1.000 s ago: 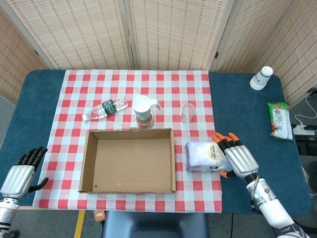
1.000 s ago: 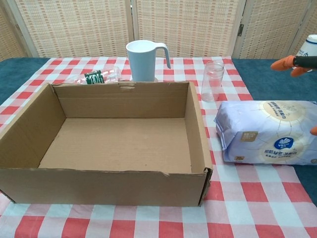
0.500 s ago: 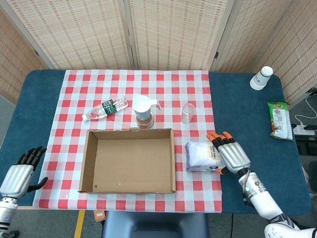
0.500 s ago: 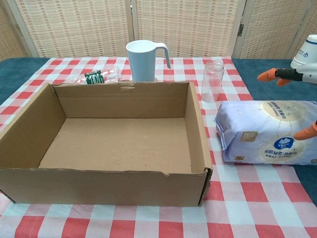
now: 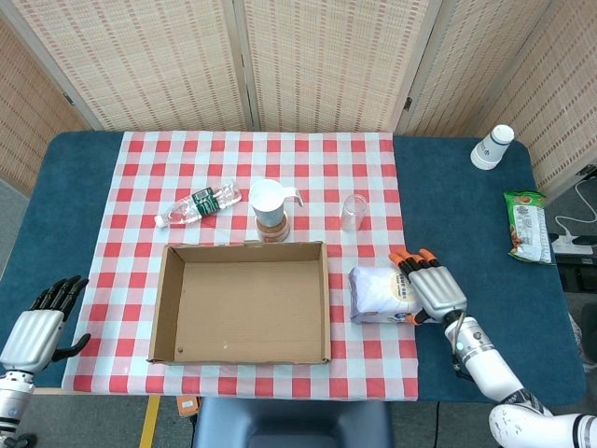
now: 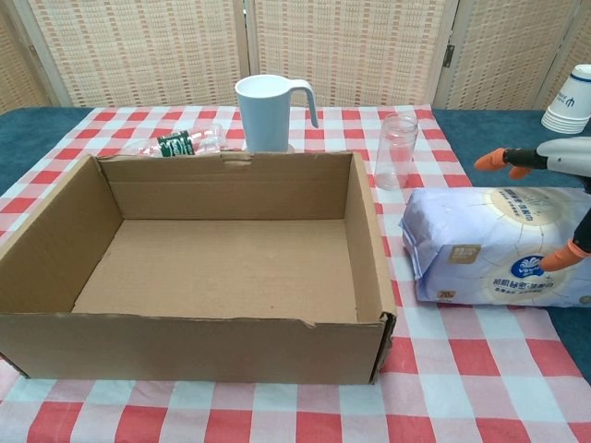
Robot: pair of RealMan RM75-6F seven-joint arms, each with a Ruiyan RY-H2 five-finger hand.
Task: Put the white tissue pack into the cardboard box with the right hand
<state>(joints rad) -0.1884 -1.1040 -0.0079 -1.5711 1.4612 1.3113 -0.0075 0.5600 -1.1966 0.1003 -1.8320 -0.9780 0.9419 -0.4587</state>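
The white tissue pack (image 5: 382, 293) (image 6: 499, 245) lies flat on the checked cloth, just right of the open, empty cardboard box (image 5: 160, 301) (image 6: 185, 346). My right hand (image 5: 433, 289) (image 6: 561, 150) is over the pack's right end with its fingers spread. Orange fingertips (image 6: 491, 159) reach past the pack's far edge, and the thumb tip sits at its near face. I see no closed grip on the pack, which rests on the table. My left hand (image 5: 42, 325) is over the table's near left corner, holding nothing.
Behind the box stand a white mug (image 5: 268, 201) (image 6: 268, 113) and a clear glass (image 5: 352, 212) (image 6: 397, 150). A water bottle (image 5: 199, 205) (image 6: 180, 141) lies there too. Stacked paper cups (image 5: 492, 147) and a green snack packet (image 5: 525, 226) are far right.
My right hand has moved left and lower onto the pack's right end, and the thumb has come in at its near side. Pack, box and left hand have not moved.
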